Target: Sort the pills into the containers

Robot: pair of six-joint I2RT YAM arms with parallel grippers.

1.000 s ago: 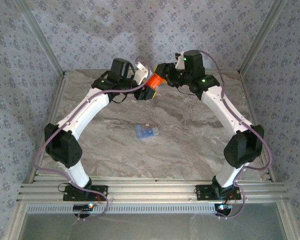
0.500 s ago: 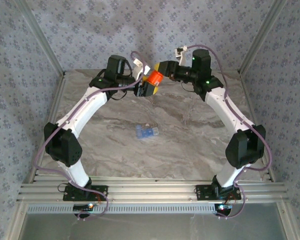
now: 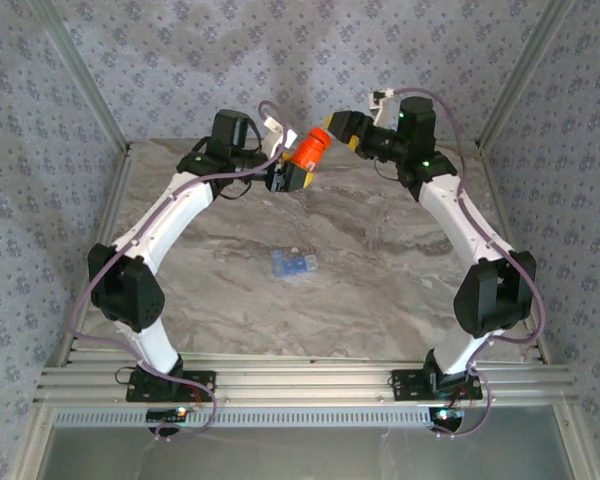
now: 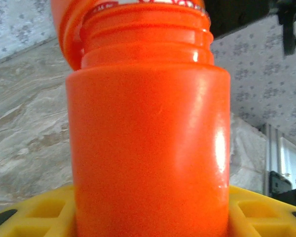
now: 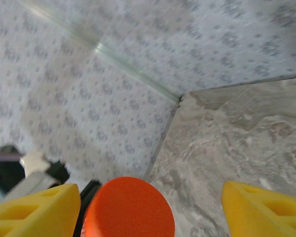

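**A:** Containers first: where is the bright orange cylindrical plastic bottle point(image 4: 148, 148)?

**B:** It's up in the air over the far middle of the grey marbled worktop point(image 3: 380, 260). It is tilted, with its round red-orange cap point(image 5: 129, 210) aimed toward the right arm. The left end effector point(image 3: 296, 176) pinches the body low down between its yellow pads. That leaves the neck and cap free for the other arm.

**A:** And the right end effector point(image 3: 340, 130)?

**B:** Spread. From its wrist camera the cap sits between the two yellow fingers point(image 5: 34, 210), close beside one and well apart from the other. Nothing is gripped there.

**A:** Is the cap on?

**B:** On, but I judge it loose. The left wrist camera shows it sitting crooked, lower on one side, with the neck threads bared beneath.

**A:** Why hold the bottle aloft?

**B:** My reading is that one arm steadies the body so the other can work the cap. Standing alone on the worktop, the bottle would likely spin or slide.

**A:** The other container?

**B:** The small pale blue translucent container point(image 3: 292, 263) lies near the middle of the worktop, well apart from both arms.

**A:** Any pills?

**B:** I cannot tell whether the bottle holds any, because its wall is opaque.

**A:** Progress?

**B:** Early, I'd say: this is the opening step, with no sorting done yet. A loose cap on a tilted bottle could drop off, so the next grasp needs to be square.
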